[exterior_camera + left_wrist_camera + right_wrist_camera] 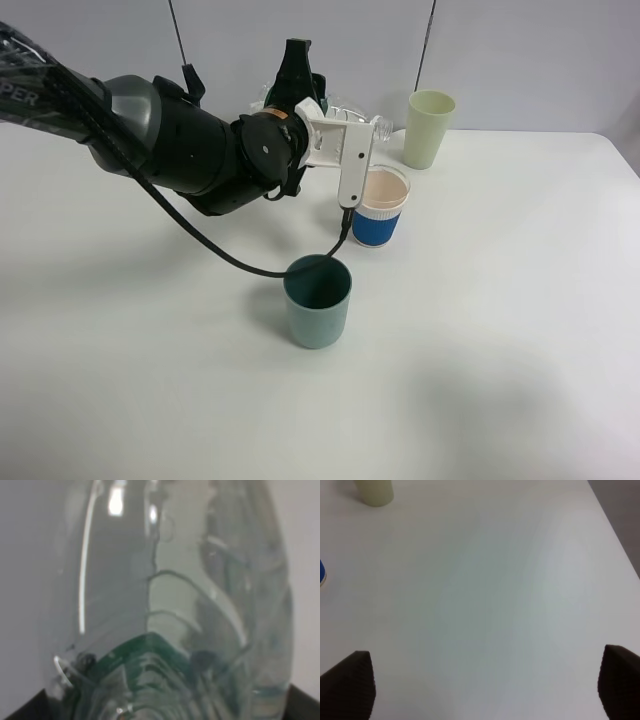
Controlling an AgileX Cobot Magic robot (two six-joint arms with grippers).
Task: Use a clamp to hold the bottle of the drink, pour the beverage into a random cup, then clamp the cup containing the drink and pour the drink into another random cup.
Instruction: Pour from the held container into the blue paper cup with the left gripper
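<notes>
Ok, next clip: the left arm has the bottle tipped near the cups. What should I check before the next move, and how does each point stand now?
1. Grip: left gripper shut on the clear plastic bottle: ok.
2. Bottle tilted, neck toward the blue-and-white paper cup: ok.
3. Drink in that cup: cannot tell; its inside looks pale pink.
4. The dark teal cup and pale green cup are upright: ok.
5. The right gripper is open above the white table: ok.
</notes>
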